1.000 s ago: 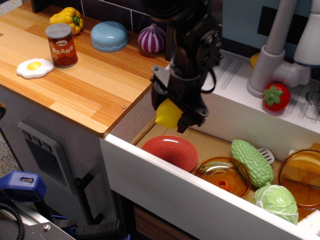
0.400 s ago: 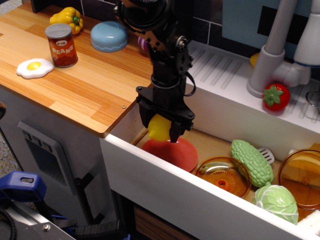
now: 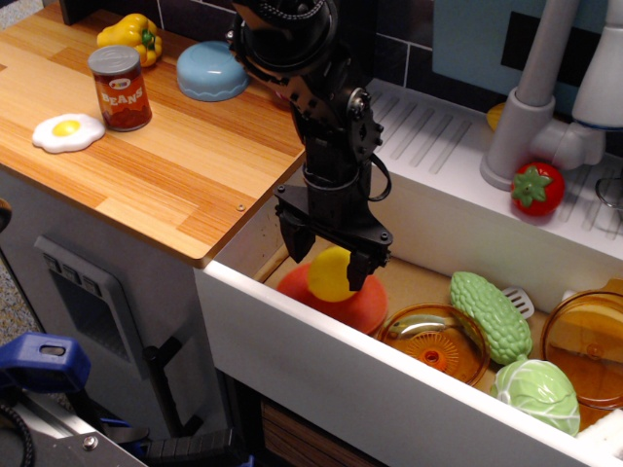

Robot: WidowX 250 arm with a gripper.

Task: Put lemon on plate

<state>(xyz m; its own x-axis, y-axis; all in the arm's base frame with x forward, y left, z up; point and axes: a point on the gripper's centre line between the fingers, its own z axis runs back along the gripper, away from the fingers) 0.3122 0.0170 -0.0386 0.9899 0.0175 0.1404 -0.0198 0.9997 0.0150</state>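
The yellow lemon (image 3: pixel 330 273) lies on the coral-red plate (image 3: pixel 363 305) at the left end of the white sink. My gripper (image 3: pixel 329 254) hangs right over the lemon with its jaws spread apart, one finger (image 3: pixel 298 239) on the left and one on the right of it. The fingers seem to stand clear of the lemon. The sink's front wall hides the plate's near edge.
In the sink lie an orange transparent lid (image 3: pixel 435 341), a green bumpy gourd (image 3: pixel 490 313), a cabbage (image 3: pixel 538 392) and an orange bowl (image 3: pixel 589 347). A toy tomato (image 3: pixel 536 187) and the faucet (image 3: pixel 533 93) stand behind. The wooden counter (image 3: pixel 185 165) holds a beans can (image 3: pixel 120 88), fried egg (image 3: pixel 67 131), yellow pepper (image 3: pixel 130 35) and blue bowl (image 3: pixel 212 70).
The gripper carried the lemon down to the plate, then its jaws opened. The lemon now rests on the plate.
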